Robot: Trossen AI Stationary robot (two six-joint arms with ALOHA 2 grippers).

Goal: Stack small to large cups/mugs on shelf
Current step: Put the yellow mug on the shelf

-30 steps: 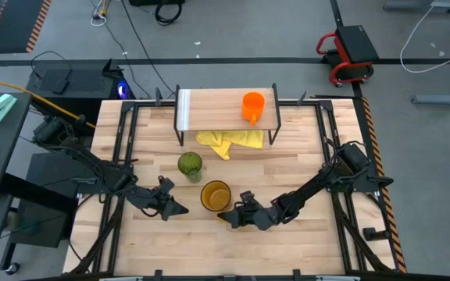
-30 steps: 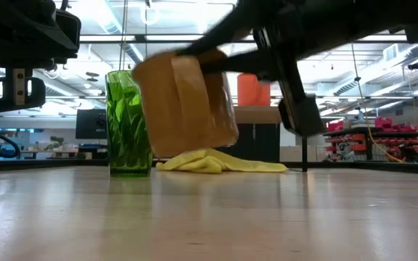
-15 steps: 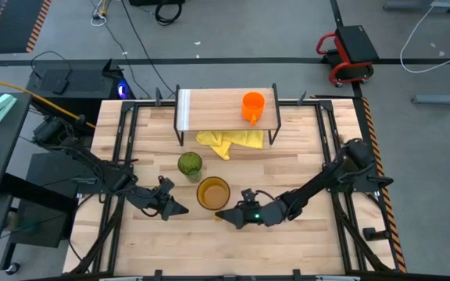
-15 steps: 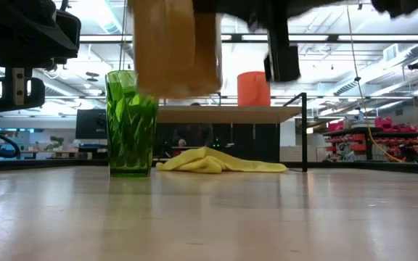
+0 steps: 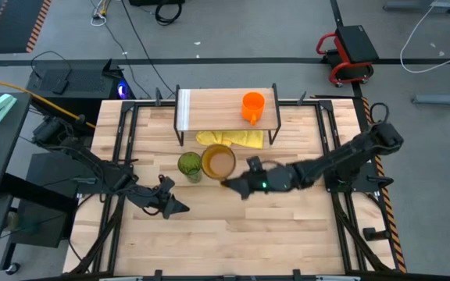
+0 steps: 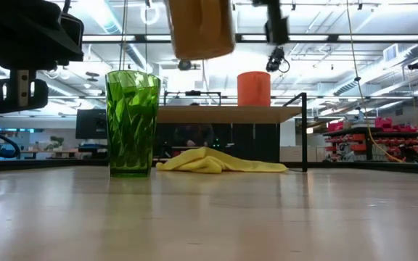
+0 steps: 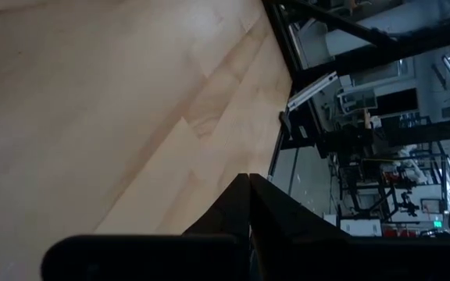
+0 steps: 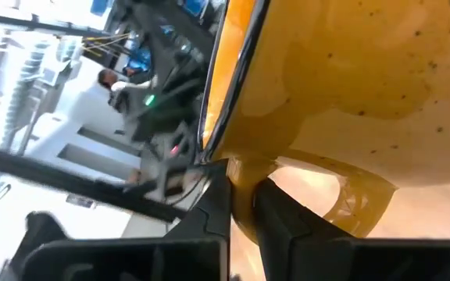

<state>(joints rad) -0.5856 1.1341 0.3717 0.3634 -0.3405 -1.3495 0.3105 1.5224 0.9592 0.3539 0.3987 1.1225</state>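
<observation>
Hazard: the wide amber-yellow plastic mug with handle is carried high above the table, so a slip of its handle through the clamp would drop it onto the tall translucent green plastic tumbler, which stands just left of it and could topple. A low approach could also strike the edge of the low shelf with light wooden top board and thin black legs, or knock the small bright orange plastic mug standing on the board's right part.

The right gripper is clamped on the amber mug's handle; the mug's body extends to the left and far side of the fingers. The right wrist view shows the handle pinched between both fingers.

The left gripper waits near-left over the table, fingers together, holding nothing.

A crumpled yellow cloth lies under the shelf's near edge.
</observation>
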